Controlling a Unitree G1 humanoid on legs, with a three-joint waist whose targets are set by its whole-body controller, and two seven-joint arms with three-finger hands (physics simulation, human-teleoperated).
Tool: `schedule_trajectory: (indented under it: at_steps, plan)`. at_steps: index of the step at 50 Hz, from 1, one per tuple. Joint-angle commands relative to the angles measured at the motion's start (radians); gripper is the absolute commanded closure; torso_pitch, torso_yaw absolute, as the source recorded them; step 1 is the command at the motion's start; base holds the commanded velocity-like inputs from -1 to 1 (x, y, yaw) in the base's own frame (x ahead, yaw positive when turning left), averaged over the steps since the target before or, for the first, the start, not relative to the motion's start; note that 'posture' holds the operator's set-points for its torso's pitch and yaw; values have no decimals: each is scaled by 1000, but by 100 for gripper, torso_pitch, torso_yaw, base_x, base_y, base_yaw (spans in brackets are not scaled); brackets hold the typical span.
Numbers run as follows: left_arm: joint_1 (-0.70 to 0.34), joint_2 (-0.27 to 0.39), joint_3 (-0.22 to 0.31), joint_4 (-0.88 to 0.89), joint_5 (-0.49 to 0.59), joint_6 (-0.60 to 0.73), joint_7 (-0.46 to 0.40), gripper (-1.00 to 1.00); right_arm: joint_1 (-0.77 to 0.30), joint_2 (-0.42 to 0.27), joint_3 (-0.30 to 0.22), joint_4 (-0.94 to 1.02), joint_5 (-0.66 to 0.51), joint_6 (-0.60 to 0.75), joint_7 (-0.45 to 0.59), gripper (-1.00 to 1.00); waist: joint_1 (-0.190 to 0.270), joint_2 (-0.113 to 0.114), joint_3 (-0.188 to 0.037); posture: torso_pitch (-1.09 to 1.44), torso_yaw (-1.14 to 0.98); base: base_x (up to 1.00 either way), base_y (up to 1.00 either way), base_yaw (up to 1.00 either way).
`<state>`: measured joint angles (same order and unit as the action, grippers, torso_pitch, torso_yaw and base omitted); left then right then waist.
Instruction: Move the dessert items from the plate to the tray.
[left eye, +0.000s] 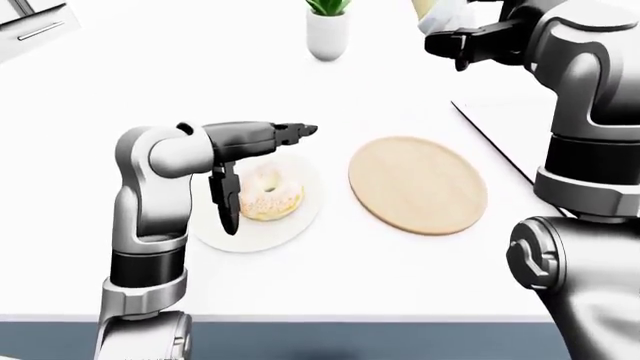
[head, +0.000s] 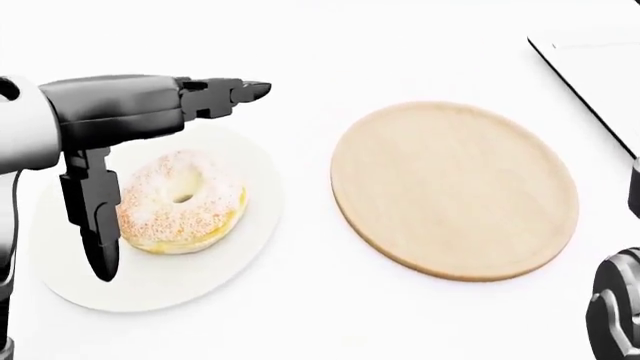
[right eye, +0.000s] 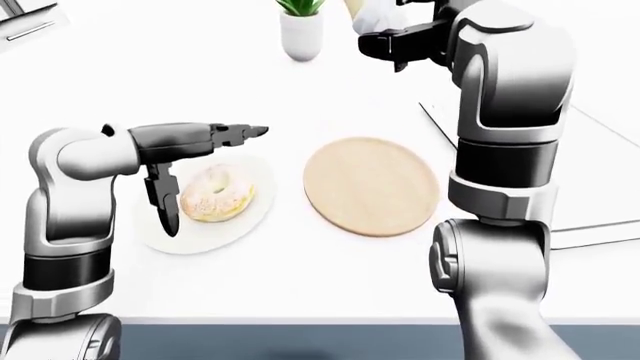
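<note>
A sugar-dusted donut (head: 215, 214) lies on a white plate (head: 160, 289) at the left of the head view. My left hand (head: 185, 181) is open about it. Its thumb (head: 95, 225) hangs down against the donut's left side, and its fingers (head: 225, 94) reach out above the plate's top edge. To the right of the plate lies the round wooden tray (head: 455, 187), with nothing on it. My right hand (left eye: 455, 41) is raised high at the top of the left-eye view, next to a pale object; I cannot tell how its fingers stand.
A flat white slab with a dark edge (head: 590, 67) lies right of the tray. A potted plant (left eye: 327, 34) stands on the white counter near the top of the view. My right arm's lower part (head: 615, 315) fills the bottom right corner of the head view.
</note>
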<state>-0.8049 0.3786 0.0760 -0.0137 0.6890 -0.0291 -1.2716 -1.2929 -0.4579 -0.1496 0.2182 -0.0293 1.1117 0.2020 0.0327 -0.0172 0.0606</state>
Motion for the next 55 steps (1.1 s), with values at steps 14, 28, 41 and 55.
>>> schedule_trajectory:
  at_steps: [14,28,41,55]
  plan:
    - [-29,10,19,-21,6,-3,4,-55,-35,-17,-11,-37,8,-26,-11,100,1,-2,-31,0,0,0,0,0]
    - [-23,-1,15,-41,10,-2,-2,-48,-45,-18,-6,-34,3,-23,-11,100,3,-2,-30,0,0,0,0,0]
    - [2,-6,16,-55,24,-16,11,-47,-39,-16,-10,-51,4,-11,-10,100,3,-3,-31,0,0,0,0,0]
    - [0,-5,18,-48,34,-19,24,-33,-26,-17,-10,-61,4,-13,-8,100,3,-3,-31,0,0,0,0,0]
